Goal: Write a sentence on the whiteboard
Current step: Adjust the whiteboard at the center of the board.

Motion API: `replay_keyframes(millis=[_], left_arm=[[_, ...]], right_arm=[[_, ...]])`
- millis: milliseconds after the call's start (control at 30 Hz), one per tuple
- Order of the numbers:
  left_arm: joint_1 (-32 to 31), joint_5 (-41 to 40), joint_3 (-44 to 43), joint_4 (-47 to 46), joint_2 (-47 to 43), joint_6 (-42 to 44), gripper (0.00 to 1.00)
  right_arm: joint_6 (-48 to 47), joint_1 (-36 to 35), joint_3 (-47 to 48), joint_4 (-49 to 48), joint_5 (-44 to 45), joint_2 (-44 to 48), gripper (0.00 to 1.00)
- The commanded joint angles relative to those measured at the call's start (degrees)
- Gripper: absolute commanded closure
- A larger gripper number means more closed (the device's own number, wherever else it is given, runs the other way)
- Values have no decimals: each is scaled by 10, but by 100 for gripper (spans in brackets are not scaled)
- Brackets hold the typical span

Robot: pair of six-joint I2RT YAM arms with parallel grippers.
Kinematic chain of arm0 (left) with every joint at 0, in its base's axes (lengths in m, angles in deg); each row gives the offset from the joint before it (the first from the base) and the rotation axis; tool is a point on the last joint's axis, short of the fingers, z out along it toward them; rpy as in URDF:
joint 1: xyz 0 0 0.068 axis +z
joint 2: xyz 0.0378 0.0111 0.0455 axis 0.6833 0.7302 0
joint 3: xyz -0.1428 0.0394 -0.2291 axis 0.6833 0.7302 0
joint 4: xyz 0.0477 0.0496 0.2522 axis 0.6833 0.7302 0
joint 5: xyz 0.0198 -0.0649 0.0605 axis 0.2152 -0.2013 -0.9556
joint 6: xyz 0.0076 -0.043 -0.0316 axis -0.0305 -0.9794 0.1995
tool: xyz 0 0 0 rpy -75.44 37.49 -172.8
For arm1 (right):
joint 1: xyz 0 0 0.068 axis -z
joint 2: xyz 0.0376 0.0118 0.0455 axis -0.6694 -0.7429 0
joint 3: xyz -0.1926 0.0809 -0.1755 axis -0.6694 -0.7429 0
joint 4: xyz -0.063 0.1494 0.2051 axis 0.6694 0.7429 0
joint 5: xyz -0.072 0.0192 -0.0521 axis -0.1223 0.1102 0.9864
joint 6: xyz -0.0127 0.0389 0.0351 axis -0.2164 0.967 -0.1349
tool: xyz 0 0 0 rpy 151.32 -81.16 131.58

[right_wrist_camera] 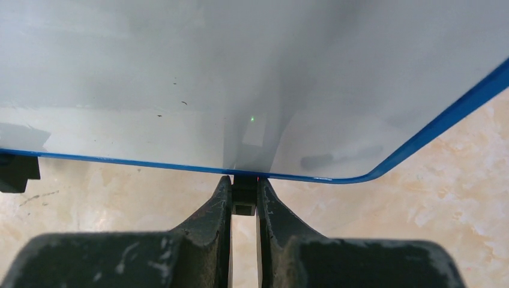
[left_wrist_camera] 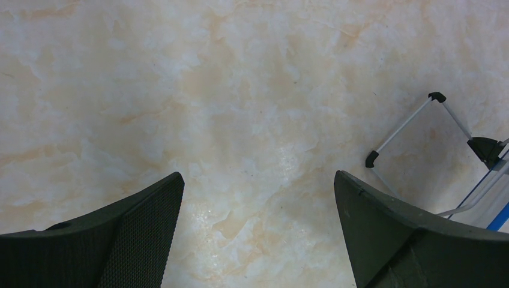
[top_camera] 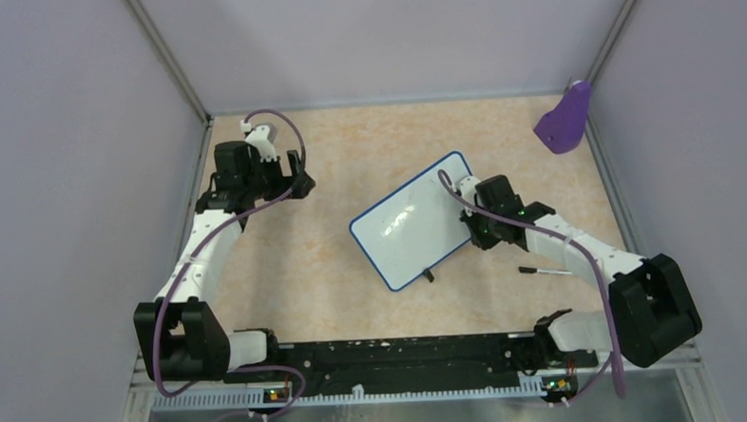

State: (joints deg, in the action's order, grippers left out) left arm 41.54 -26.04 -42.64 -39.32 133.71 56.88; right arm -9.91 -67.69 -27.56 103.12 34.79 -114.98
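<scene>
Blue-rimmed whiteboard (top_camera: 408, 224), long axis diagonal near-left to far-right, edge in closed right claw (right_wrist_camera: 244, 193); left claw (left_wrist_camera: 258, 180) wide, empty.

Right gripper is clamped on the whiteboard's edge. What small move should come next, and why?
Probably finish shifting the whiteboard slightly with the right gripper, then open it to let go of the rim, and leave the left gripper where it is. The board shows no writing I can make out, and the left gripper is open and empty.
</scene>
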Motion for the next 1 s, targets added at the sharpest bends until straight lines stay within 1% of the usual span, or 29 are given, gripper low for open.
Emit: replay_keyframes(millis=[0, 167, 333, 433, 567, 700, 800, 833, 867, 967], left_arm=[[3, 8, -3, -25, -6, 2, 1], [3, 6, -4, -23, -8, 2, 1], [3, 4, -7, -21, -7, 4, 1], [2, 2, -8, -21, -7, 5, 1], [3, 2, -8, -21, -6, 5, 1], [3, 1, -8, -21, -3, 7, 1], [3, 3, -8, -23, 0, 7, 1], [3, 5, -9, -23, 0, 5, 1], [3, 6, -9, -23, 0, 6, 1], [3, 8, -9, -23, -1, 6, 1]], right_arm=[[-17, -28, 11, 5, -44, 20, 100], [16, -42, 46, 34, -36, -12, 100], [53, -45, 54, 30, -20, -18, 100], [50, -46, 54, 32, -24, -18, 100], [19, -46, 58, 44, -36, -21, 100], [-6, -46, 69, 66, -50, -22, 86], [-39, -46, 78, 96, -89, -24, 77], [-48, -46, 79, 106, -99, -24, 70], [-59, -46, 79, 111, -110, -22, 65], [-81, -46, 77, 121, -137, -17, 59]])
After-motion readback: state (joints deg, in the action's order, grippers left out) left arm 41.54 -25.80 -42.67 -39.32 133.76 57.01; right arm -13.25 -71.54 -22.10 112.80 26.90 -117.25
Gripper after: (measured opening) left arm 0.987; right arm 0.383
